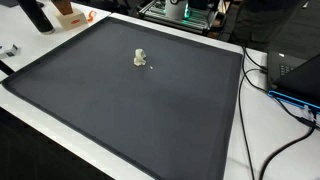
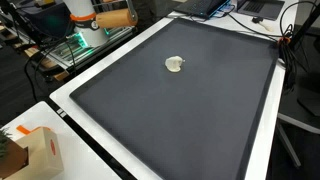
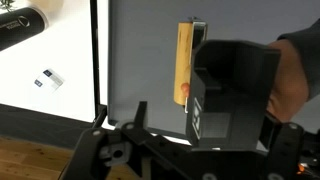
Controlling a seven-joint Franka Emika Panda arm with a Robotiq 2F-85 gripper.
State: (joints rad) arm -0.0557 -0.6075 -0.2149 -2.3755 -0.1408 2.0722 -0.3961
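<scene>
Well, the fingers aren't clear yet — they have a black tool with a wooden roller and a person's hand at them in the wrist view, nowhere over the dark mat (image 1: 100, 110) where the small white lump (image 1: 140, 58) sits alone — so a pick would first call for coming over and down onto it.
</scene>
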